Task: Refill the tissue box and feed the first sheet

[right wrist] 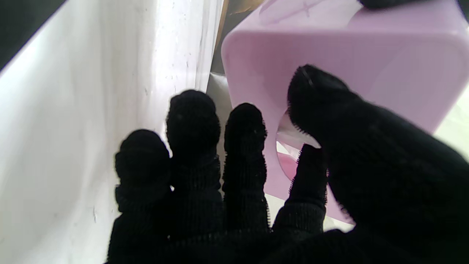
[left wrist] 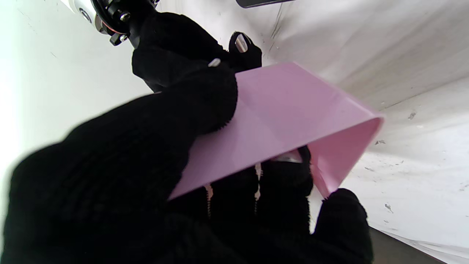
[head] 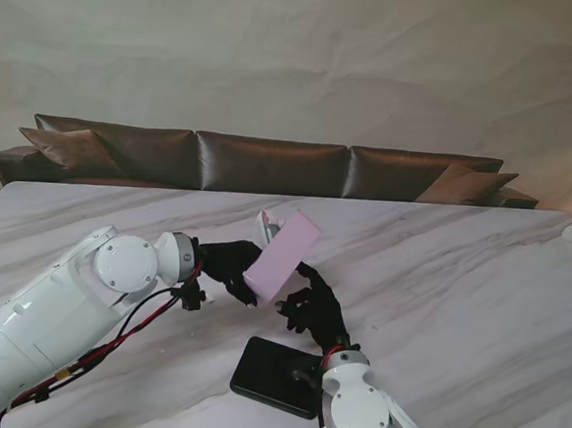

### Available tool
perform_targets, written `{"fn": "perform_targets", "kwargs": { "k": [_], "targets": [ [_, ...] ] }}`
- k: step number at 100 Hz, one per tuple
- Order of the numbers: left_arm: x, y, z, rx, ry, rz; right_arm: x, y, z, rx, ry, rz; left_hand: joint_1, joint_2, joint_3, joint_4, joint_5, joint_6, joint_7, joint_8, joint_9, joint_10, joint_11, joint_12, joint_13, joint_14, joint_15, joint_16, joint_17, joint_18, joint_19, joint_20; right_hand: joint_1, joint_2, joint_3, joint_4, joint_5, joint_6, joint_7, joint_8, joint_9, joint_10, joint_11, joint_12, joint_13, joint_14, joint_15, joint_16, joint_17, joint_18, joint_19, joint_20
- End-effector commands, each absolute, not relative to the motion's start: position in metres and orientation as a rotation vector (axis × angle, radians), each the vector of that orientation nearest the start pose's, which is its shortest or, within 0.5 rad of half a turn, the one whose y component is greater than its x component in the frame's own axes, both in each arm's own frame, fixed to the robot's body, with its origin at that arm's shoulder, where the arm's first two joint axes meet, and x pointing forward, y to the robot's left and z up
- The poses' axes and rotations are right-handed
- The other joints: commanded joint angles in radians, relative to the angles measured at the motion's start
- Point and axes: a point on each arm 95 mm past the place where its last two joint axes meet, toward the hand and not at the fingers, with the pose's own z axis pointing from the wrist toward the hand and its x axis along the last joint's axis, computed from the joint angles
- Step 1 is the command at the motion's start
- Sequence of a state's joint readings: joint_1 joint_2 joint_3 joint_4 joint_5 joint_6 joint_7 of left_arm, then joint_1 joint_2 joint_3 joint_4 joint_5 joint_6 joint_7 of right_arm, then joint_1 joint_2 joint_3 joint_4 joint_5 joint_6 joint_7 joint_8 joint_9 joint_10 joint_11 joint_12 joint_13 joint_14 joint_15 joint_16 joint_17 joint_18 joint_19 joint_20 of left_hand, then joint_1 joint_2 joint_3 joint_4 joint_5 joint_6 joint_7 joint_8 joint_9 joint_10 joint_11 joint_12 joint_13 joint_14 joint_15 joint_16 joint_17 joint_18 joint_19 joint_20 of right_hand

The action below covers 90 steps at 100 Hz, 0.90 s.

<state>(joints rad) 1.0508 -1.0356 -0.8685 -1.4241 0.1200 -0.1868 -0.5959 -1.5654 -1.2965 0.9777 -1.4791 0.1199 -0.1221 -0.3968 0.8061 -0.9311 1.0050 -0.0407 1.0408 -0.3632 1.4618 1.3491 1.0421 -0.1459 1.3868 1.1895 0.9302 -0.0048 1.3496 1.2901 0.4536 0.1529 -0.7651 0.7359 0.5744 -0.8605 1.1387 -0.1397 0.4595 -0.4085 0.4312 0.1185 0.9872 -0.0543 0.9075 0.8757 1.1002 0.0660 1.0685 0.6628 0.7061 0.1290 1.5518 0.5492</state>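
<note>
Left hand (head: 227,266) grips pink tissue box (head: 283,254) tilted above table (head: 459,277); right hand (head: 313,310) holds nothing, fingers (right wrist: 244,121) loosely apart at the box's round opening (right wrist: 289,145). Risk: poking could twist box loose, tear sheet

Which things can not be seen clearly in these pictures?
- Tissues inside the pink box: only a white scrap shows through its opening in the right wrist view.
- Right robot hand grip: contact blurred.
- Left robot hand fills the left wrist view.
- Black flat item: partly behind the right arm.
</note>
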Motion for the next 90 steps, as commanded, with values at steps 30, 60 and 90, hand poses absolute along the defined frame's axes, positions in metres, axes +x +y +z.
{"fn": "perform_targets", "kwargs": {
  "k": [30, 60, 90],
  "targets": [
    [0.4638, -0.0805, -0.2617, -1.623, 2.133, -1.874, 0.3641, 0.1097, -0.3767, -2.225, -0.376, -2.127, 0.092, 0.133, 0.126, 0.118, -0.005, -0.056, 0.007, 0.034, 0.037, -0.003, -0.024, -0.039, 0.045, -0.003, 0.0, -0.027, 0.004, -0.116, 2.337, 0.046, 0.032, -0.038, 0.028, -0.031, 0.367, -0.019, 0.293, 0.141, -0.028, -0.031, 0.015, 0.049, -0.056, -0.022, 0.021, 0.013, -0.05, -0.049, -0.037, 0.028],
    [0.4663, -0.0808, -0.2624, -1.619, 2.113, -1.873, 0.3603, 0.1085, -0.3797, -2.251, -0.364, -2.111, 0.09, 0.134, 0.126, 0.112, -0.007, -0.056, 0.005, 0.036, 0.037, -0.004, -0.025, -0.038, 0.043, -0.003, -0.002, -0.027, 0.005, -0.115, 2.332, 0.057, -0.023, -0.075, -0.012, -0.065, 0.453, 0.02, 0.612, 0.097, -0.025, -0.025, 0.022, 0.047, -0.065, -0.013, 0.009, 0.016, -0.062, -0.039, -0.055, 0.04],
    [0.466, -0.0774, -0.2612, -1.615, 2.085, -1.86, 0.358, 0.1062, -0.3804, -2.279, -0.376, -2.141, 0.089, 0.133, 0.126, 0.108, -0.008, -0.056, 0.005, 0.037, 0.037, -0.004, -0.026, -0.038, 0.043, -0.003, -0.003, -0.027, 0.004, -0.111, 2.326, 0.065, -0.049, -0.146, -0.004, -0.1, 0.476, 0.026, 0.648, 0.205, -0.014, -0.028, 0.036, 0.039, -0.053, -0.013, 0.008, 0.015, -0.054, -0.04, -0.055, 0.043]
  ]
}}
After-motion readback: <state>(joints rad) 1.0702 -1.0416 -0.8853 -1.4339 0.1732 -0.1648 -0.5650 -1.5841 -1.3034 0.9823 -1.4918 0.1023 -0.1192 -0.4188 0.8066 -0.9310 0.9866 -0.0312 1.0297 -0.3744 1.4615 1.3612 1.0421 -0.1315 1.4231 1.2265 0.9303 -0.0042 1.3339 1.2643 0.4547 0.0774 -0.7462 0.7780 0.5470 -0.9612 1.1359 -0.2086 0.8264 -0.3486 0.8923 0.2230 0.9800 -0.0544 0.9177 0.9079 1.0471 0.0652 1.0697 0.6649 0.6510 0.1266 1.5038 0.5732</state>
